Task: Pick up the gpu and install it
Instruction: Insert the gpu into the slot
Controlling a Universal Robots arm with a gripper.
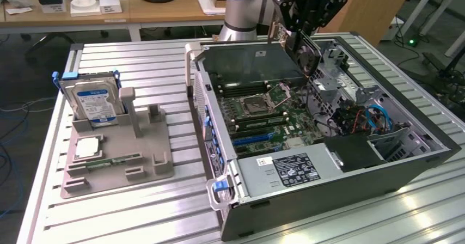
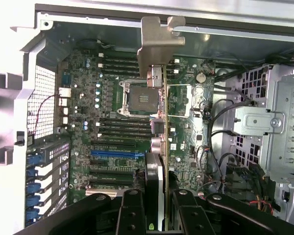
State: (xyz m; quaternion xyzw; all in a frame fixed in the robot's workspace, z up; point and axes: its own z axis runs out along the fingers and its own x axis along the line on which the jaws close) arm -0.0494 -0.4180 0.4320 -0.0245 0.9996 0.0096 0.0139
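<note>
Claw [image 1: 300, 34] clamped on gpu [image 1: 308, 56], card held on edge in the air over open pc case [image 1: 327, 200] on worktop [image 1: 130, 211]. Wrist view: card's silver bracket [image 2: 158, 41] hangs above mobo [image 2: 112, 122], just by cpu socket [image 2: 136, 95]. Not seated in any slot.

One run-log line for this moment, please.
hand: shut on gpu | gpu: held over open computer case | install: not yet done

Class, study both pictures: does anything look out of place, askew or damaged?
Nothing looks damaged or spilled. The gpu, gripped by the claw, hangs over the open case, not seated in a slot. The hard drive stands upright in its holder.
</note>
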